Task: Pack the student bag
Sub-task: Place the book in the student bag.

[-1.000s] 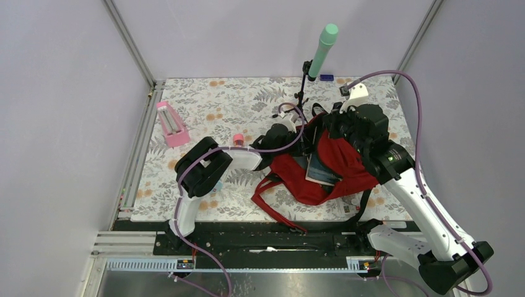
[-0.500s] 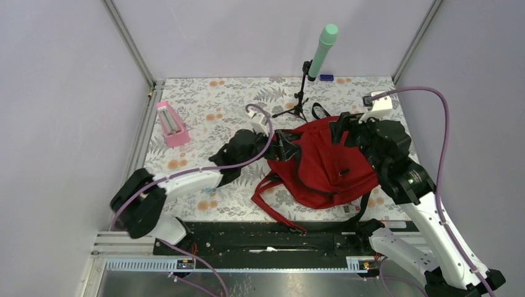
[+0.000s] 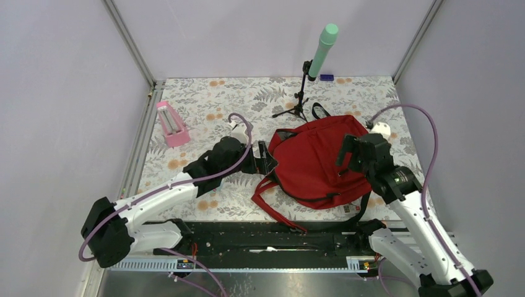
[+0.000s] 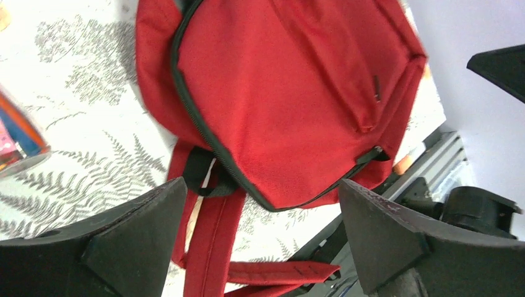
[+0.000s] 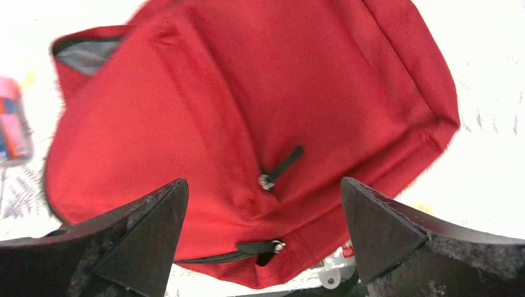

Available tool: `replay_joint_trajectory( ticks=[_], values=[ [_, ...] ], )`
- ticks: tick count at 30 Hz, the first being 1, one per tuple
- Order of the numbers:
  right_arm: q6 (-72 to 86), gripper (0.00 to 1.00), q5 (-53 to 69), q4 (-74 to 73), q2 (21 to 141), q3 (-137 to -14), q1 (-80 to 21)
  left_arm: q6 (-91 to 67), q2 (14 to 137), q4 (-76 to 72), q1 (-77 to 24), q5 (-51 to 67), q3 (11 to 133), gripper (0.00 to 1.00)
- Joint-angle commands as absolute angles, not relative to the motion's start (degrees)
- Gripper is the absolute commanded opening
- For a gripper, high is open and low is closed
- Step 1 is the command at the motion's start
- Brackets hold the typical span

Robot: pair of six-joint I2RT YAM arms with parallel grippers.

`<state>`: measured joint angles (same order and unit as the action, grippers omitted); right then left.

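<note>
The student bag (image 3: 319, 158), dark red with black zippers, lies flat in the middle of the floral table, its red shoulder straps (image 3: 272, 198) trailing toward the near edge. My left gripper (image 3: 265, 158) hovers open just left of the bag, touching nothing. In the left wrist view the bag (image 4: 291, 93) fills the frame beyond my open left gripper (image 4: 261, 185). My right gripper (image 3: 345, 154) stands open above the bag's right half. The right wrist view looks down on the bag (image 5: 247, 105) and its zipper pull (image 5: 266, 180), with my right gripper (image 5: 263, 185) empty.
A pink case (image 3: 171, 124) lies at the table's left. A green cylinder (image 3: 323, 46) on a black tripod stands behind the bag, a small blue item (image 3: 326, 77) beside it. A colourful object (image 4: 18, 139) sits left of the bag. A white tag (image 3: 351, 209) lies by the bag's near edge.
Both grippers opened; the left drew back from the bag and the right came down toward it. The bag's raised front dropped flat, and the book seen inside no longer shows.
</note>
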<state>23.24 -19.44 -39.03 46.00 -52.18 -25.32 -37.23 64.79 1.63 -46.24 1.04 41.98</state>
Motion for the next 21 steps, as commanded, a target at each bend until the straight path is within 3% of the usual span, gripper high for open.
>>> replay_joint_trajectory(
  ticks=[1,7,14,21],
  values=[
    [29.9,1.0,-17.7,-40.8,42.9,-45.7,-16.9,-34.8,69.1,10.3,-44.6,1.9,50.0,0.97],
    [38.6,1.0,-16.6,-39.0,41.8,-37.1,-14.4,-34.1,82.6,13.3,-41.1,8.4,59.7,0.99],
    [52.7,1.0,-19.4,-36.5,36.3,-27.8,-14.0,-34.1,92.9,6.4,-39.9,2.4,62.9,0.99],
    [53.5,0.95,-14.3,-27.7,36.8,-23.6,-14.0,-36.1,101.6,-0.5,-39.2,7.8,65.3,0.99]
  ],
)
